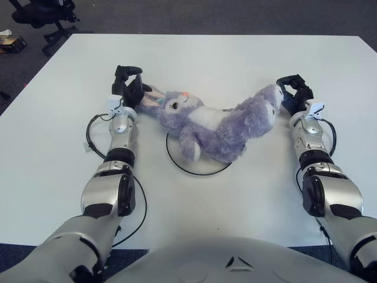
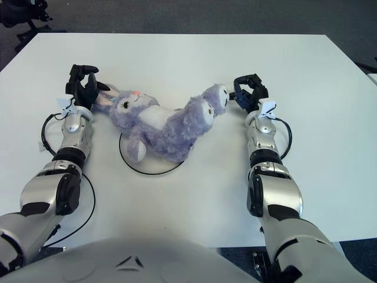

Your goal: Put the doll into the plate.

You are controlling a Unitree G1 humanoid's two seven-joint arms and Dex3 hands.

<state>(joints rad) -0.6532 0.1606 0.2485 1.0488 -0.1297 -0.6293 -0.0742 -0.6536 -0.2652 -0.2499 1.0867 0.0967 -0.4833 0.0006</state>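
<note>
You have the fluffy lavender plush rabbit doll [image 1: 218,124] stretched diagonally across the middle of the white rectangular table [image 1: 235,59], belly up. Its head points toward ten o'clock and its feet toward two o'clock. Its white-bellied torso and one paw lie over the flat white round plate with the thin black rim [image 1: 197,172], whose near arc shows at six o'clock of the doll; the head and feet reach out past the rim.

Your left hand [image 1: 128,85] sits at ten o'clock of the plate, its black fingers [image 1: 136,89] curled around the doll's ears beside the head. Your right hand [image 1: 294,91] sits at two o'clock of the plate, its fingers [image 2: 246,88] closed against the doll's feet.

At the far left, beyond the table, you can see the black base of a wheeled office chair [image 1: 50,17] on the dark carpet.
</note>
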